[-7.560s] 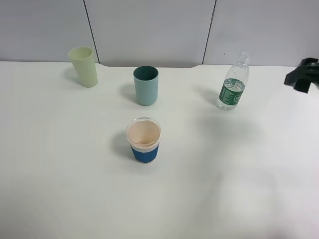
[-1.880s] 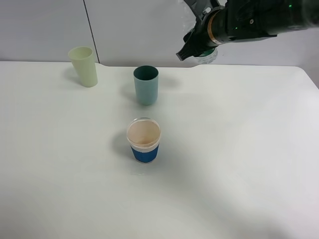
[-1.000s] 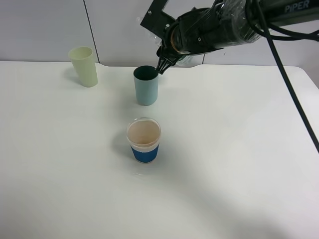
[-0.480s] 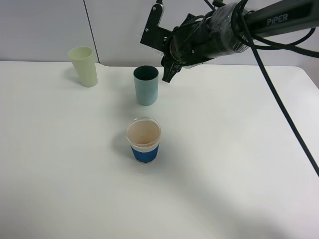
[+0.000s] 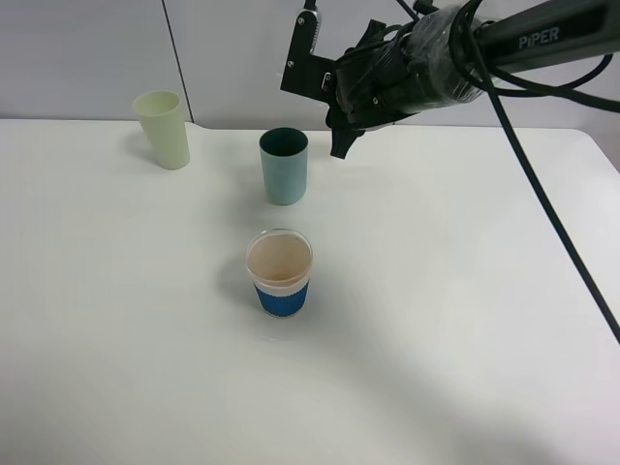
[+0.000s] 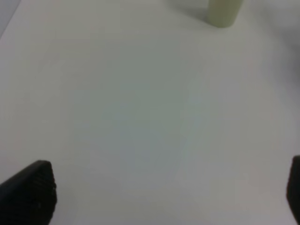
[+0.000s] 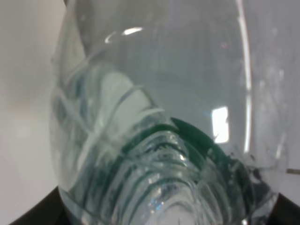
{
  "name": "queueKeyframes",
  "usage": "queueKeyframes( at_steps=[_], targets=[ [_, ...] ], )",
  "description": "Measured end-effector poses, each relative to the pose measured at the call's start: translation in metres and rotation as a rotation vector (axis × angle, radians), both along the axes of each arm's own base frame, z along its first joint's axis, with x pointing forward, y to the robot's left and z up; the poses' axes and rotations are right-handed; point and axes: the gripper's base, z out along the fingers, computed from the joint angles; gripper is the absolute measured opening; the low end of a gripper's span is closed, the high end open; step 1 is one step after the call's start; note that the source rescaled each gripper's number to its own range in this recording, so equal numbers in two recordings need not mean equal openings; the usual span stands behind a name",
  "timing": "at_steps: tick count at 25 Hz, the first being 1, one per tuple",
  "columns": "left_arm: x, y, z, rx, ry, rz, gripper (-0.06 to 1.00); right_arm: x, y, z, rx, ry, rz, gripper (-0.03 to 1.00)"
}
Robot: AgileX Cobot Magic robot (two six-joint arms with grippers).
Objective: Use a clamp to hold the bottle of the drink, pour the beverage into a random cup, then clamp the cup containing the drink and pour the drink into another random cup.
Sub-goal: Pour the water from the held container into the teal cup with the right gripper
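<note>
My right gripper [image 5: 341, 143] hangs just right of the light teal cup [image 5: 284, 167] at rim height, a small gap apart from it. It is shut on the bottle [image 7: 154, 117], whose clear ribbed wall with green label fills the right wrist view; in the exterior high view the arm hides the bottle. I cannot tell whether any beverage is in the teal cup. The blue-banded cup [image 5: 280, 273] stands nearer the front, its peach inside showing. My left gripper [image 6: 161, 197] is open over bare table.
A pale yellow-green tumbler [image 5: 164, 129] stands at the back left, and the pale yellow-green tumbler [image 6: 224, 11] also shows in the left wrist view. The right arm [image 5: 436, 68] reaches in from the right above the white table [image 5: 465, 320]. A grey wall lies behind.
My right gripper with the bottle has swung left to the teal cup's right side and turned. The cups have not moved. The left gripper stays open.
</note>
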Motion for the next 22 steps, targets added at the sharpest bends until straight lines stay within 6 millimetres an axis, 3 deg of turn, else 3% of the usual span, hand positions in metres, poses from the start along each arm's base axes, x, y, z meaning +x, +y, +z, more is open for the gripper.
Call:
queueKeyframes(
  at_steps=[13,22],
  targets=[
    [0.0,0.0,0.0,0.0,0.0,0.0,1.0,0.0004,-0.0035,0.0009,-0.231,-0.007,0.083,0.02],
    [0.0,0.0,0.0,0.0,0.0,0.0,1.0,0.0006,-0.0051,0.0014,-0.27,-0.009,0.084,0.02]
  ],
)
